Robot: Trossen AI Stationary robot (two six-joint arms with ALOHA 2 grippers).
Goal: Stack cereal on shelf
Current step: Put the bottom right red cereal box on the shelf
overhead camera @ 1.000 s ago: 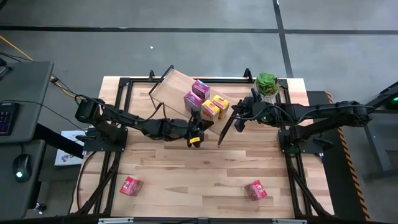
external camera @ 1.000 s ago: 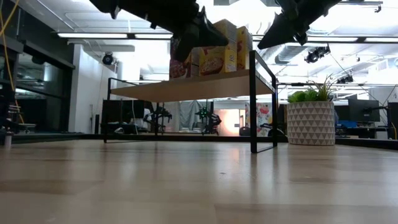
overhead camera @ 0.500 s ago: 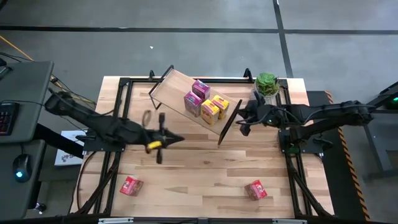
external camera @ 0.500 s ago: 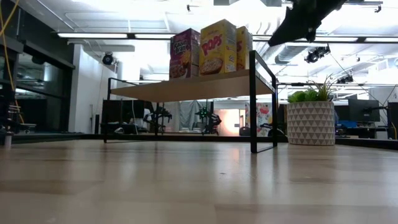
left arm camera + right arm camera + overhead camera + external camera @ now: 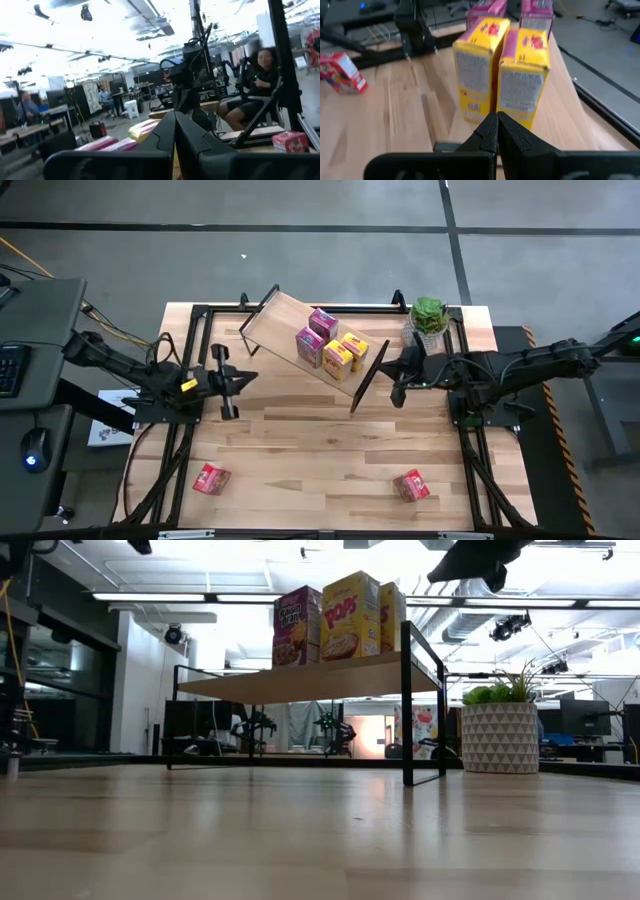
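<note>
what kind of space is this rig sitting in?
Most likely an open robotics lab or workshop, not a shop or home. The low view shows an exposed ceiling with strip lights and ducts; more arm rigs stand behind the shelf, and a seated person shows in the left wrist view.

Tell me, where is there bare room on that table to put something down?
The widest bare wood lies mid-table, between the shelf and the two red boxes near the front edge. The shelf's left half is bare too. It's crowded at its right end, around four boxes, the plant and right pincer.
</note>
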